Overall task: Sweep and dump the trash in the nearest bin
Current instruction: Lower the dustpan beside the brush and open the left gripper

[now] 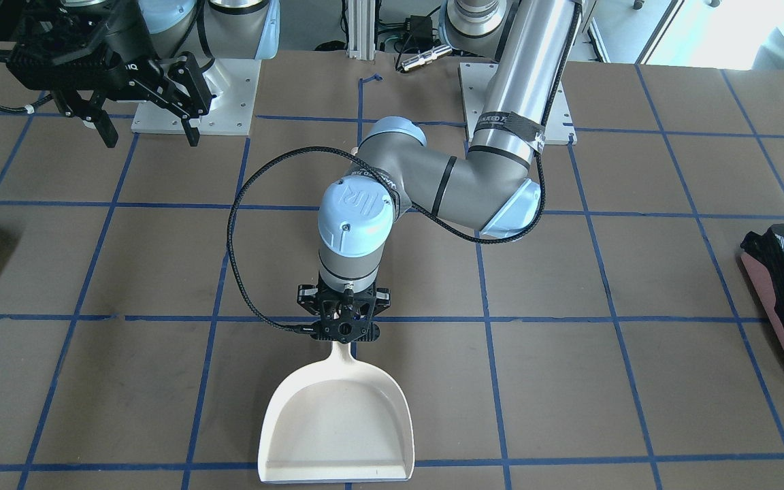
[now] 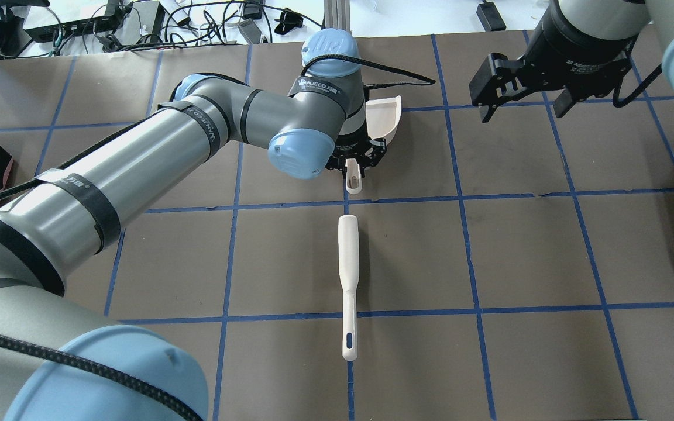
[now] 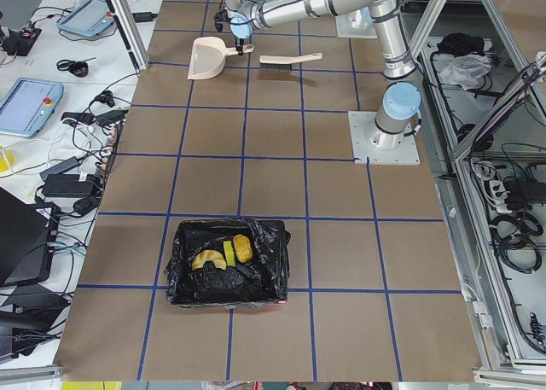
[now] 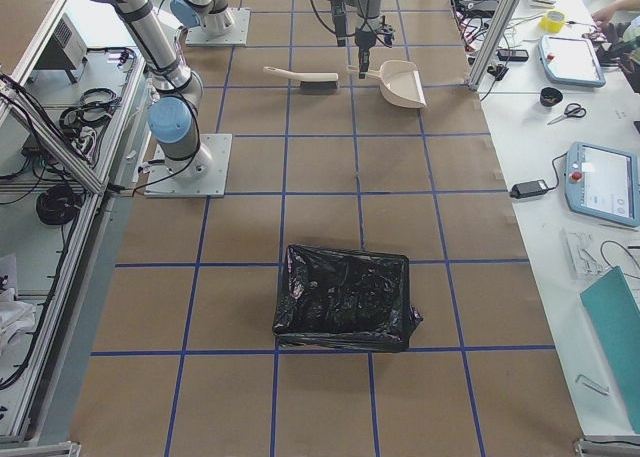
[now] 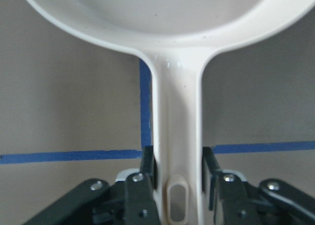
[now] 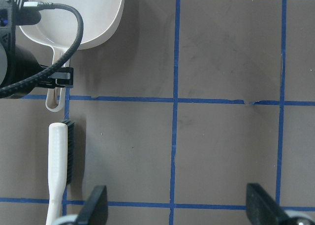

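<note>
I read "UR" on the left arm's blue joint cap (image 1: 358, 203) and "WANJEED" on the black strap (image 2: 318, 89) just beside that cap.

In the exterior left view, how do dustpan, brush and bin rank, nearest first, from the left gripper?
1. Dustpan: handle in the left gripper.
2. Brush: lying close by, on the robot's side.
3. Bin: far away, near this camera, trash inside.

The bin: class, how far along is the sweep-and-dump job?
Done: the trash lies in the bin. In hand: the left gripper holds the empty dustpan, flat on the table. Left: probably only releasing it; the brush already lies on the table, the right gripper open.
</note>
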Robot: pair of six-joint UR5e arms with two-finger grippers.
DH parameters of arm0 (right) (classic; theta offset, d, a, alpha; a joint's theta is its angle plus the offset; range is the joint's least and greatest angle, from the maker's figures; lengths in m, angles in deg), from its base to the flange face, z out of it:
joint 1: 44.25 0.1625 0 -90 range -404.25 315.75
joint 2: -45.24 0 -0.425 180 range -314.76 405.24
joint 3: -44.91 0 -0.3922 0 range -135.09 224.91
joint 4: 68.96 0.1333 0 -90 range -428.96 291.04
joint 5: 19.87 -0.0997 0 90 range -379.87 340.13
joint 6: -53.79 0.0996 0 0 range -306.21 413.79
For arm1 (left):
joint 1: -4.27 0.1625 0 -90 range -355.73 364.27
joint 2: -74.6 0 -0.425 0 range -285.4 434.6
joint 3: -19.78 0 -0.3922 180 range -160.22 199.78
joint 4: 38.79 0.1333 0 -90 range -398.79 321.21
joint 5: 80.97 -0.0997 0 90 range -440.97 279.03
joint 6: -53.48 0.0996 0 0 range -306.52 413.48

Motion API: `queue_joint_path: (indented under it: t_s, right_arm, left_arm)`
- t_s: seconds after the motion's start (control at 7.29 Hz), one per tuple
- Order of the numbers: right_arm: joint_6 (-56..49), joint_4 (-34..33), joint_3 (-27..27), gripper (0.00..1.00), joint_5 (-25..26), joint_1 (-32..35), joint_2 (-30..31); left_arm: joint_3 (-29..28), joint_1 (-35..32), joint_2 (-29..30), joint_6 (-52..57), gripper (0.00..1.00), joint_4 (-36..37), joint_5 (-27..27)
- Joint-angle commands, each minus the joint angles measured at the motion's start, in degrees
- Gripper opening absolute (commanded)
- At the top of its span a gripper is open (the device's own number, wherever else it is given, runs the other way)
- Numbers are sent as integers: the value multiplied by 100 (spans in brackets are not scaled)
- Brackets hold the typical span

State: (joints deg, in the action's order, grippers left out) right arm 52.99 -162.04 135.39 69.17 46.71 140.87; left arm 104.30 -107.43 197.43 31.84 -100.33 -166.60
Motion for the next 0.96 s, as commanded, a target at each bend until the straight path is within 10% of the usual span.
queue_joint_path:
  t_s: [0.0,0.14,0.41,0.82]
  right_arm:
    - [0,-9,5,100,0,-9,0]
    - [0,-9,5,100,0,0,0]
    - [0,-9,5,100,0,-9,0]
    - [-9,0,5,100,0,-9,0]
  left_arm:
    - [12,-10,48,-24,3,-43,-24]
    - [3,-10,31,-50,45,-34,10]
    - [-23,-10,-83,-94,97,-25,46]
    - [11,130,-442,-103,100,-112,-6]
